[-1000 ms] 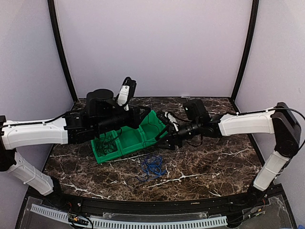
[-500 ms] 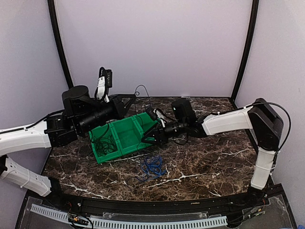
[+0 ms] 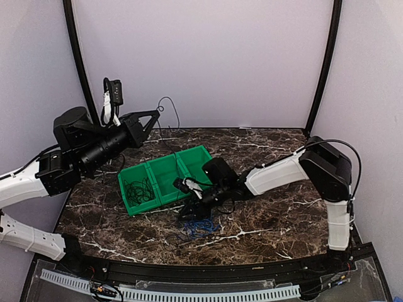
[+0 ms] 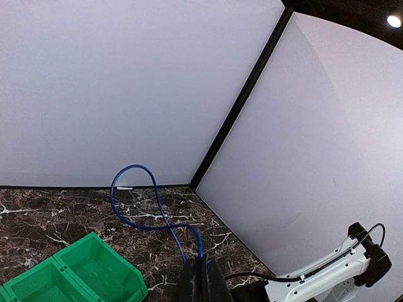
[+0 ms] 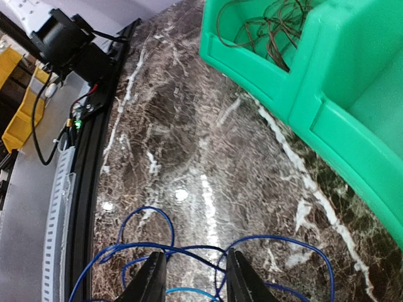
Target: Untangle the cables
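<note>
My left gripper (image 3: 155,114) is raised above the table's back left. It is shut on a thin blue cable (image 4: 135,190) that loops up from its fingertips; the cable also shows as a dark loop in the top view (image 3: 167,102). A tangle of blue cables (image 3: 200,226) lies on the table in front of the green bin (image 3: 165,165). My right gripper (image 3: 189,211) is low over this tangle with its jaws open. In the right wrist view the blue strands (image 5: 189,248) run between its fingers (image 5: 152,280). Black cables (image 3: 140,189) lie in the bin's left compartment.
The green bin has three compartments; the middle and right ones look empty. It also shows in the right wrist view (image 5: 327,88) and the left wrist view (image 4: 94,267). Black frame posts (image 3: 80,69) stand at the back corners. A white rail (image 3: 170,290) runs along the near edge.
My left gripper has risen and swung back to the left, lifting a blue cable away from the bin. My right gripper has moved left and down onto the blue tangle.
</note>
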`<state>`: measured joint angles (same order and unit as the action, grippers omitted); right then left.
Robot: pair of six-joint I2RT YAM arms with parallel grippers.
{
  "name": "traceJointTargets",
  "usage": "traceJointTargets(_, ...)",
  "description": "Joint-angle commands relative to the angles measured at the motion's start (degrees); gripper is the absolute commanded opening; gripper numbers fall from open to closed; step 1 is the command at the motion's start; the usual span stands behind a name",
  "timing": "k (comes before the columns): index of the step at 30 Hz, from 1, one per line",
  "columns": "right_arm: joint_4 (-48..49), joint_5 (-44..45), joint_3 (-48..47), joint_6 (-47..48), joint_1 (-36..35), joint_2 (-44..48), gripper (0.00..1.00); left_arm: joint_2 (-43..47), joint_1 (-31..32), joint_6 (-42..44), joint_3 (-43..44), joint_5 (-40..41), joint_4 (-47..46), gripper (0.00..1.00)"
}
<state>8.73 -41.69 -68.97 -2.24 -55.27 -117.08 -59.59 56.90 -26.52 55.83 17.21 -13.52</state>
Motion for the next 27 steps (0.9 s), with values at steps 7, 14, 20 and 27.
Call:
traceJointTargets(7,-5.5,5.0,-4.9,0.1,0.3,-3.7,0.25,1.9,0.4,10.0,17.0,1.8,9.8,0.0)
traceJointTargets(14,-9.8,6.8,-4.9,2.0,0.3,-3.4,0.27,0.5,0.4,18.3,34.2,4.0,13.9,0.0)
traceJointTargets(20,-13.6,7.5,-4.1,6.0,0.5,-2.9,0.29,-3.4,0.3,21.4,46.3,3.8,18.8,0.0)
traceJointTargets(27,-17.5,9.0,1.7,10.3,4.2,0.6,0.29,-6.3,0.3,23.8,52.6,3.3,19.5,0.0)
